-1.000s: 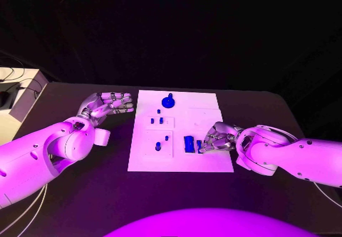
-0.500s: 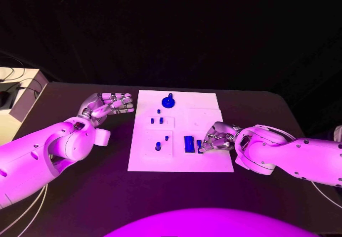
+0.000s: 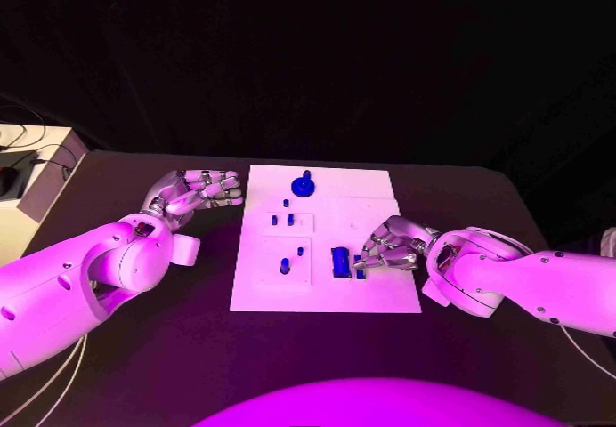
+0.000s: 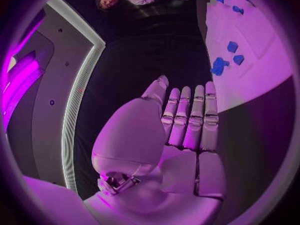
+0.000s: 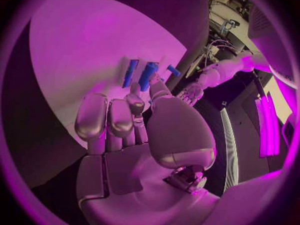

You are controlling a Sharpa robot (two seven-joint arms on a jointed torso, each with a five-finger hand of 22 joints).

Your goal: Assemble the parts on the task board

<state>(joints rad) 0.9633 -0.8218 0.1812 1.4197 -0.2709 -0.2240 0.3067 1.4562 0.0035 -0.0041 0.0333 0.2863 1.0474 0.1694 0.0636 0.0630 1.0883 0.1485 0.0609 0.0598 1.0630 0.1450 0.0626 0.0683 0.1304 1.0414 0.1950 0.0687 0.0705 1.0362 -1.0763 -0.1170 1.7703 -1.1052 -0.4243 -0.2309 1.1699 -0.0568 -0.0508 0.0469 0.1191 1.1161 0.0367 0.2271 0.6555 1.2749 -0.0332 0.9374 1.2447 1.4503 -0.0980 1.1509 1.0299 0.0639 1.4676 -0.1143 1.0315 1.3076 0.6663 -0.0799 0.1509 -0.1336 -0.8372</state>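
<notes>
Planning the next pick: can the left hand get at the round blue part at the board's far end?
Probably yes: the left hand hovers empty beside the board, and nothing lies between it and the round blue part.

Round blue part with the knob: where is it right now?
Head view: the round blue part sits at the far end of the task board, level with the left hand, which hovers off the board's left edge.

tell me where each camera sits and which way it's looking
Head view: on the robot's head, looking down at the task board; both arms enter, left hand, right hand.
Left wrist view: behind the left hand, facing the board's edge.
Right wrist view: behind the right hand, facing the board.
Shared: board and blue parts.
</notes>
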